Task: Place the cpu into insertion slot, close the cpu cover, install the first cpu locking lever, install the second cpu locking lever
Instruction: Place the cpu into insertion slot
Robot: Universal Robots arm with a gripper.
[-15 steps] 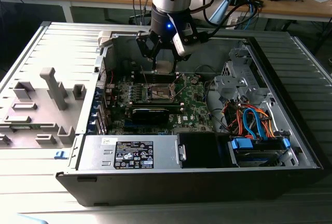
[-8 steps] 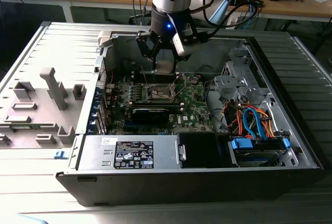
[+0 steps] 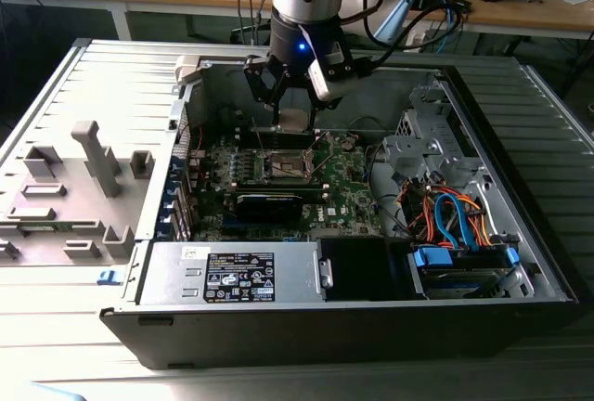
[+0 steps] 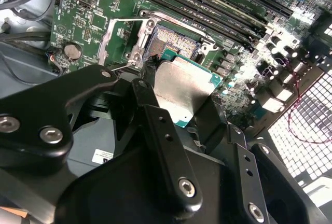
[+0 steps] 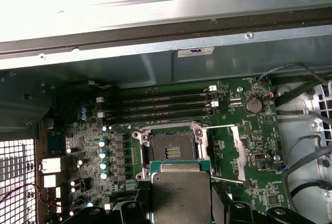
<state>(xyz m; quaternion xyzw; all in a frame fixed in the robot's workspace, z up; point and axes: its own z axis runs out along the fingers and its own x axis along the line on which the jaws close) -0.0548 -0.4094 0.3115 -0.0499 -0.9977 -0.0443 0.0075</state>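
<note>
My gripper [image 3: 295,115] hangs inside the open computer case, shut on the cpu [image 3: 295,122], a flat square chip with a silvery-grey top. Both wrist views show the cpu [image 4: 184,86] [image 5: 180,195] held between the black fingers [image 4: 148,79], a little above the motherboard. The insertion slot [image 3: 290,166] [image 4: 176,40] [image 5: 173,146] lies bare just beyond the chip, its contact field exposed. Beside the slot, the cpu cover [image 4: 111,40] [image 5: 238,151] is swung open. Two thin wire levers [image 5: 224,126] stand free next to the slot.
The case holds a power supply [image 3: 232,276] at the front and a drive cage with blue and orange cables [image 3: 455,220] on the exterior view's right. A long black card [image 3: 269,201] lies just in front of the slot, memory slots [image 5: 161,105] behind it. A grey fixture block [image 3: 74,187] stands outside the case.
</note>
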